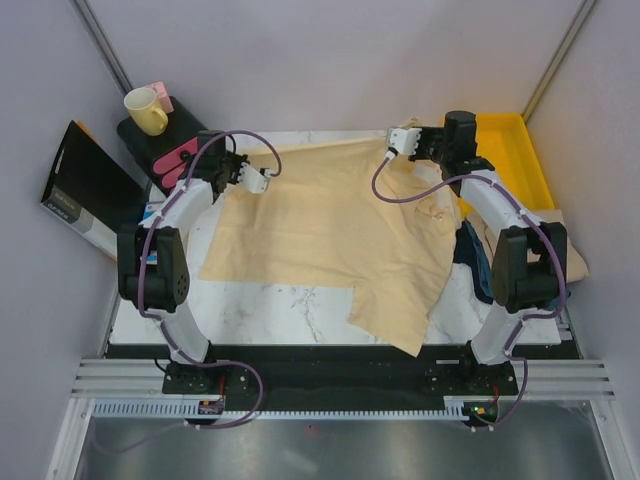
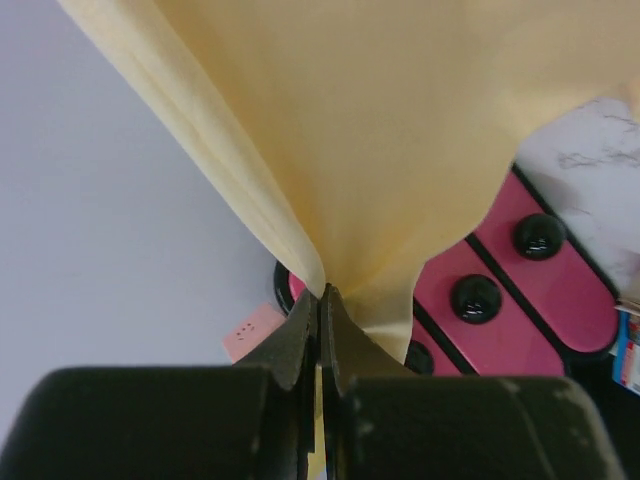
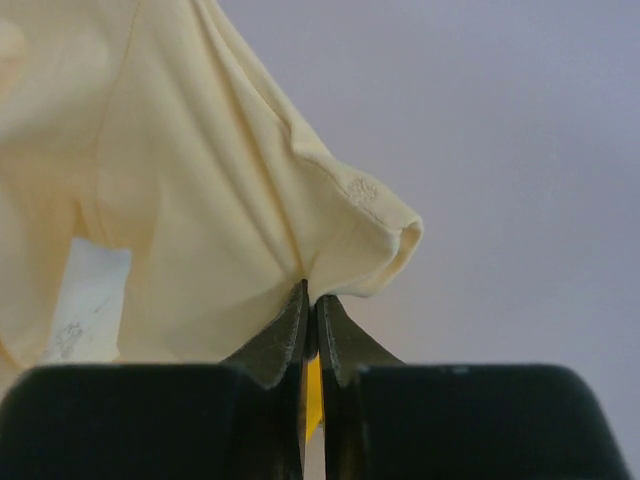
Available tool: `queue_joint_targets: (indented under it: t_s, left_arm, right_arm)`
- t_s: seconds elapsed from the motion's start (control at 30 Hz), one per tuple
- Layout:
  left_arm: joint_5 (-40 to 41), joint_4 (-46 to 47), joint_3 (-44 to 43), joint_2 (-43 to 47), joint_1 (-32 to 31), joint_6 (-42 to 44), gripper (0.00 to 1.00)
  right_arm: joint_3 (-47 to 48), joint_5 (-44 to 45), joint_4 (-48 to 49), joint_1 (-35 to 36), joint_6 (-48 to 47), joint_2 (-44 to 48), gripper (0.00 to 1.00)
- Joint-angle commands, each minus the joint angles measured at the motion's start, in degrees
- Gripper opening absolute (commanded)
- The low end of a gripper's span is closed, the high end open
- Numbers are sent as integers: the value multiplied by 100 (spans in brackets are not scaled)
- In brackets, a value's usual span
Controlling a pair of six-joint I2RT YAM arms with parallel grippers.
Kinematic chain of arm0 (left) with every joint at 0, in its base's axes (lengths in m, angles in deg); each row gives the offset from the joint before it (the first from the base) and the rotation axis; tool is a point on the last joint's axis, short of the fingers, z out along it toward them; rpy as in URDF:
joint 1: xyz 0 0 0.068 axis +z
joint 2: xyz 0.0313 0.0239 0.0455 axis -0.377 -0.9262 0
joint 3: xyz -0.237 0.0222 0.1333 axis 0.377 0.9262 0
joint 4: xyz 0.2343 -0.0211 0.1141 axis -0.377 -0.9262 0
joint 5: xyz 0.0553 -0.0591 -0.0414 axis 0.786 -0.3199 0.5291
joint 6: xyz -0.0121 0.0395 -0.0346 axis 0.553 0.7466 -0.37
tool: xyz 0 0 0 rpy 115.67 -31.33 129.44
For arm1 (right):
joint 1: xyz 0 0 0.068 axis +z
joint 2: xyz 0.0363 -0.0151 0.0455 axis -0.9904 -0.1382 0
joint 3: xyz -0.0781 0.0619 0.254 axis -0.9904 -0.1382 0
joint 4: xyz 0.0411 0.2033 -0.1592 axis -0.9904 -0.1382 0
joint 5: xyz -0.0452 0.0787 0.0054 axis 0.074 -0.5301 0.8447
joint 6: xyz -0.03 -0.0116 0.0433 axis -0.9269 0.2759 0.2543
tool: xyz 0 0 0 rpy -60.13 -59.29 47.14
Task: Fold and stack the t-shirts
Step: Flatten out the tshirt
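A pale cream t-shirt (image 1: pixel 330 230) hangs spread between my two grippers over the white marble table (image 1: pixel 290 310). My left gripper (image 1: pixel 262 178) is shut on its far-left edge, and the cloth fans out from the closed jaws in the left wrist view (image 2: pixel 400 150). My right gripper (image 1: pixel 400 140) is shut on a hemmed corner at the far right, seen in the right wrist view (image 3: pixel 200 200). The shirt's lower part drapes toward the front right, and one flap reaches near the table's front edge.
A yellow tray (image 1: pixel 515 150) stands at the back right. A blue cloth (image 1: pixel 470 255) and tan fabric (image 1: pixel 572 258) lie by the right arm. At the back left are a yellow mug (image 1: pixel 146 110), a pink tray (image 1: pixel 172 157) (image 2: pixel 540 290) and a black box (image 1: pixel 85 190).
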Motion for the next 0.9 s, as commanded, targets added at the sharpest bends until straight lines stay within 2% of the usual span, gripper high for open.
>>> queue_joint_targets:
  t_s: [0.0,0.03,0.07,0.1,0.13,0.17,0.23,0.27,0.3,0.33,0.37,0.4,0.6,0.7,0.8,0.83,0.87]
  left_arm:
    - [612,1769,-46,-274,23,530,2]
    - [665,2198,-19,-362,-4,609,2]
    - [787,2420,16,-537,-21,644,2]
    - [858,2596,34,-617,-39,679,2]
    - [946,2955,43,-696,-82,697,2]
    - [1025,3124,60,-775,-109,706,2]
    - [1244,3780,52,-1030,-179,759,3]
    - [1341,4063,17,-1144,-206,768,26]
    - [1455,4353,-36,-1406,-223,837,44]
    - [1639,4756,-97,-1522,-232,873,80]
    - [1711,4943,-219,-1645,-232,925,94]
    - [1764,5067,-282,-1785,-232,926,100]
    - [1686,5411,-484,-1603,-258,243,100]
    - [1370,5210,-248,-1146,-267,-293,100]
    - [783,4965,253,-523,-302,-812,99]
    - [580,4815,585,-277,-303,-945,100]
    - [369,4543,727,221,-303,-1216,100]
  right_arm:
    - [85,649,1408,77,46,-189,14]
    - [-64,728,1663,103,28,-233,17]
    - [-143,955,2310,121,2,-285,18]
    - [-214,1097,2647,182,-42,-443,25]
    - [-284,1246,3007,209,-51,-540,27]
    - [-285,1648,3741,244,-60,-663,30]
    - [-102,2080,4475,323,-103,-1128,50]
    - [30,2657,5096,349,-121,-1312,61]
    - [397,2924,5294,393,-234,-1697,70]
    - [601,3205,5426,420,-253,-1875,74]
    - [794,3425,5541,429,-262,-2129,77]
    - [1066,3749,5524,429,-245,-2201,81]
    - [982,4121,4138,402,449,-1614,80]
    - [832,3938,2865,368,976,-982,77]
    - [997,2877,767,201,1592,-288,72]
    - [1068,2064,-545,139,1645,-129,72]
    - [1173,1595,-1236,52,1471,168,72]
